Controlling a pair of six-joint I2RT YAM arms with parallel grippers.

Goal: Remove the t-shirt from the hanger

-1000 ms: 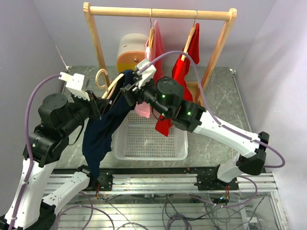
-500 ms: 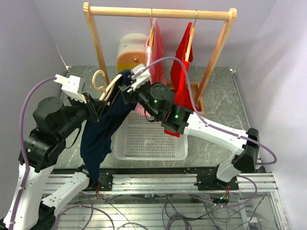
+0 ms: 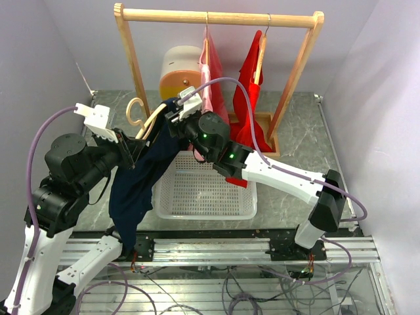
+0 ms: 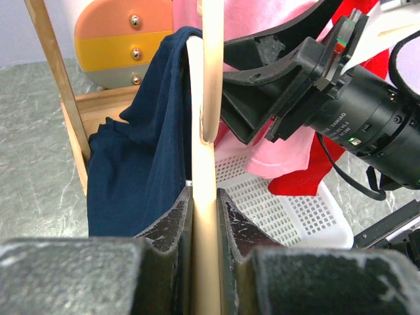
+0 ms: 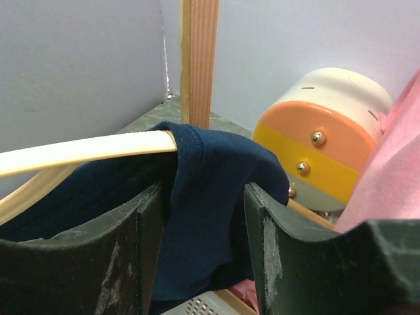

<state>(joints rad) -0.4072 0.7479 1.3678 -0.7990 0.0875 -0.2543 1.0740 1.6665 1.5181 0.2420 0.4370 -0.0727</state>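
A navy t-shirt (image 3: 141, 177) hangs over one arm of a pale wooden hanger (image 3: 146, 121), left of the rack. My left gripper (image 3: 129, 149) is shut on the hanger's lower bar (image 4: 204, 216), with the shirt (image 4: 147, 157) draped to its left. My right gripper (image 3: 172, 120) is open, its jaws on either side of the shirt's shoulder fold (image 5: 216, 197) at the hanger's arm end (image 5: 85, 149). The fingers (image 5: 147, 249) stand apart from the cloth.
A white mesh basket (image 3: 203, 193) sits under the arms. A wooden rack (image 3: 216, 16) holds a pink garment (image 3: 211, 79) and a red garment (image 3: 252, 79). An orange and cream canister (image 3: 178, 72) stands behind, with its post (image 5: 197, 62) close by.
My right gripper has moved down at the shirt's shoulder, clear of the pink and red garments. The left gripper and hanger have barely moved.
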